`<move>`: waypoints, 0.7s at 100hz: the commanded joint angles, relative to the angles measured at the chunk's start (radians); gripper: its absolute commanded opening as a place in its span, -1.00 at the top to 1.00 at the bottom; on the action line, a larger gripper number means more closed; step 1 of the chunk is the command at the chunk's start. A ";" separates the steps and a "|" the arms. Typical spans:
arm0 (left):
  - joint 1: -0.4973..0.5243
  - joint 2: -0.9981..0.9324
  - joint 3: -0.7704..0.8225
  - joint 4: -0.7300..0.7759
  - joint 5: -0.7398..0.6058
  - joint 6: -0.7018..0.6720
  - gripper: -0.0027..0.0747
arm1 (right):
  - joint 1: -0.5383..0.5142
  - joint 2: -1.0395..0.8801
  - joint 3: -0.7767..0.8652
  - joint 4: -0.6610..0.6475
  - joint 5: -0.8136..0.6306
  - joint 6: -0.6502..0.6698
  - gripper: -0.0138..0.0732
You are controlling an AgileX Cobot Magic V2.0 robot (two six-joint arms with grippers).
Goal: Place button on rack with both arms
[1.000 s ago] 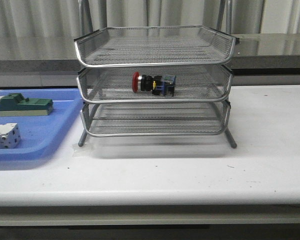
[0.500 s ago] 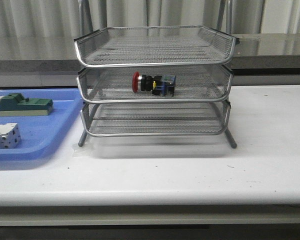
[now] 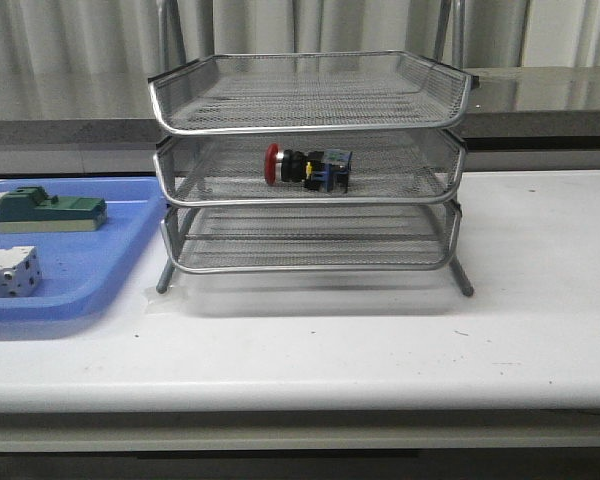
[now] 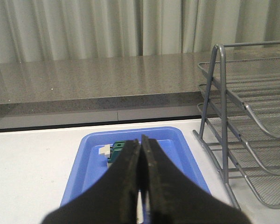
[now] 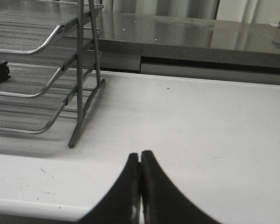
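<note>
L gripper point(image 4: 141, 158) closed, fingers point(image 4: 126, 177) pressed together w/ nothing between them. Directly beyond the tips: blue tray point(image 4: 91, 154) on the white table point(image 4: 32, 163). In the tray, just past the fingertips, a green block point(image 4: 115, 150) w/ a white block point(image 4: 104, 150) touching its side (both partly hidden by the fingers). Off to one side of the claw, apart from the tray, stands the wire rack point(image 4: 242, 121), 3 mesh tiers on a metal frame. Far behind: grey counter point(image 4: 93, 79) & curtains point(image 4: 107, 28).
</note>
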 commanded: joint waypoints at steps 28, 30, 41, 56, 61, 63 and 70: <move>0.004 0.006 -0.027 0.044 -0.076 -0.025 0.98 | -0.005 -0.017 0.001 0.004 -0.083 -0.008 0.82; 0.004 0.006 -0.027 0.061 -0.076 -0.049 0.98 | -0.005 -0.017 0.001 0.004 -0.083 -0.008 0.82; 0.004 0.006 -0.027 0.288 -0.076 -0.290 0.98 | -0.005 -0.017 0.001 0.004 -0.083 -0.008 0.82; 0.004 0.006 -0.025 0.613 -0.074 -0.643 0.98 | -0.005 -0.017 0.001 0.004 -0.083 -0.008 0.82; 0.004 0.001 -0.018 0.628 -0.074 -0.658 0.98 | -0.005 -0.017 0.001 0.004 -0.083 -0.008 0.82; 0.004 -0.004 -0.015 0.628 -0.074 -0.658 0.98 | -0.005 -0.017 0.001 0.004 -0.083 -0.008 0.82; 0.004 -0.024 0.007 0.628 -0.074 -0.658 0.98 | -0.005 -0.017 0.001 0.004 -0.083 -0.008 0.82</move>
